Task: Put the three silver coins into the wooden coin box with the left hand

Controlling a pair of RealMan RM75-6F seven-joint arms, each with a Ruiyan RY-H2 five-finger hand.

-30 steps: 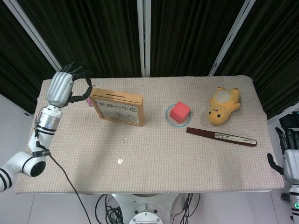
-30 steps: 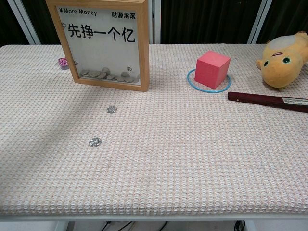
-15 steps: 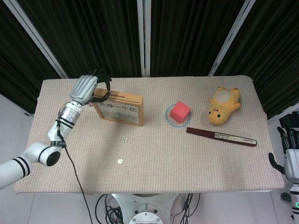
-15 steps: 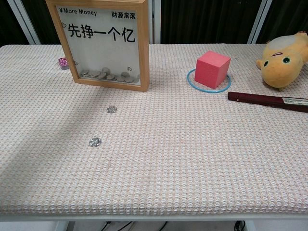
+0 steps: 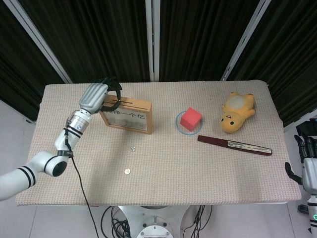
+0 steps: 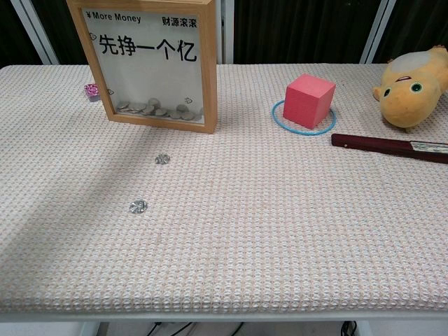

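Black curtains back the beige woven worktop [image 5: 223, 168]. At its 10 o'clock stands the wooden coin box [image 5: 126, 114], coins heaped behind its glass. Over the box's top left end hovers the left hand [image 5: 96, 95], fingers [image 5: 115, 85] curled; whether they pinch a coin I cannot tell. Right hand [image 5: 308, 174] hangs off the 4 o'clock edge, fingers loosely apart. Two silver coins [image 6: 162, 159] [image 6: 138, 206] lie before the box.
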